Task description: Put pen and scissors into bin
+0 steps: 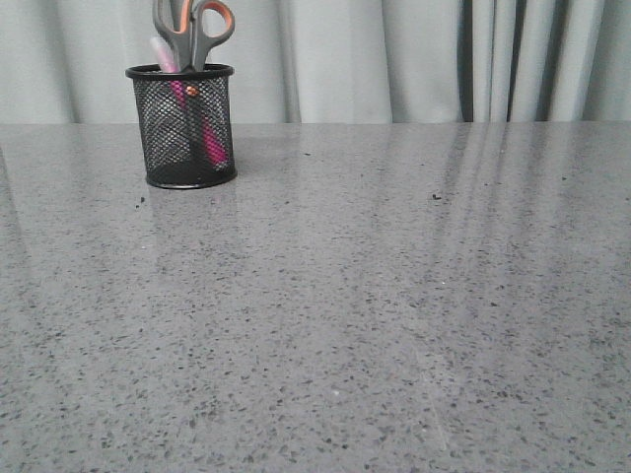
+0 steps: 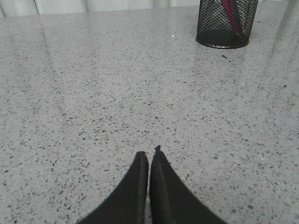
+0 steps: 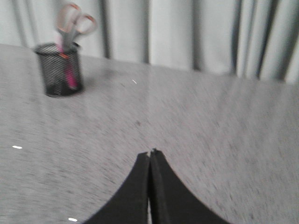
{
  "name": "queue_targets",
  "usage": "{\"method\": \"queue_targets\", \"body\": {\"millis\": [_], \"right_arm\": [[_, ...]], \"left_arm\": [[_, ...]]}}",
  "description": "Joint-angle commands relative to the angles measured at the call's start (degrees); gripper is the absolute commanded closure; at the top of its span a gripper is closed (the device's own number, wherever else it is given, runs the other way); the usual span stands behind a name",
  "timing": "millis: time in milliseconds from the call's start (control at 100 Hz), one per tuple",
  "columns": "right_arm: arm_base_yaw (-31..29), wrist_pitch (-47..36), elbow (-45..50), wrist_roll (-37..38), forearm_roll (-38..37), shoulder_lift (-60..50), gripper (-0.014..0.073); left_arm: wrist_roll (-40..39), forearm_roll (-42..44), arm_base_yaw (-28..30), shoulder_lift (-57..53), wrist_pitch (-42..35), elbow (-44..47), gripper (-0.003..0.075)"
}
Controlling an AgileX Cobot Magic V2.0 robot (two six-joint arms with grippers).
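Over at the upper left of the front view, a small black wire-mesh cylindrical bin (image 1: 181, 126) with a solid rim and base stands upright on the grey speckled stone-look surface (image 1: 375, 315), close to its far edge. Standing inside the bin are the scissors (image 1: 192, 30), grey-handled with orange loop linings; their handles stick up well above the rim and run off the top of the frame, while the orange pivot screw shows through the mesh just below the rim. Beside them, also inside, leans the slim magenta-pink pen (image 1: 197, 118), its pale end poking just above the rim to the left of the scissor handles and its pink body slanting down toward the lower right of the bin.

Behind the surface hangs a pale grey pleated curtain (image 1: 394, 59), darker in the folds toward the upper right of the frame.

From the left wrist view, the left end effector (image 2: 149, 156) sits low at the bottom centre, its two black fingers pressed together and holding nothing, with the bin's lower half in the upper right of that frame, well apart from it. From the right wrist view, somewhat blurred, the right end effector (image 3: 150, 154) is likewise pressed together and empty, with the bin at the upper left, well apart.
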Motion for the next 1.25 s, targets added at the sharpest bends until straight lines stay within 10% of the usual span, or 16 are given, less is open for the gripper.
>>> {"method": "queue_targets", "body": {"millis": [0, 170, 500, 1240], "right_arm": [[-7.8, -15.8, 4.5, -4.8, 3.1, 3.9, 0.0664], [-16.1, -21.4, 11.6, -5.0, 0.6, 3.0, 0.0664], [-20.1, 2.6, 11.4, -5.0, 2.8, -7.6, 0.0664], [-20.2, 2.3, 11.4, -7.8, 2.8, -7.8, 0.0664]], "left_arm": [[-0.1, -0.6, 0.1, -1.9, -2.8, 2.5, 0.0739], [-0.1, -0.6, 0.1, -1.9, -2.8, 2.5, 0.0739], [-0.1, -0.6, 0.1, -1.9, -2.8, 2.5, 0.0739], [-0.1, -0.6, 0.1, -1.9, -2.8, 2.5, 0.0739]]}}
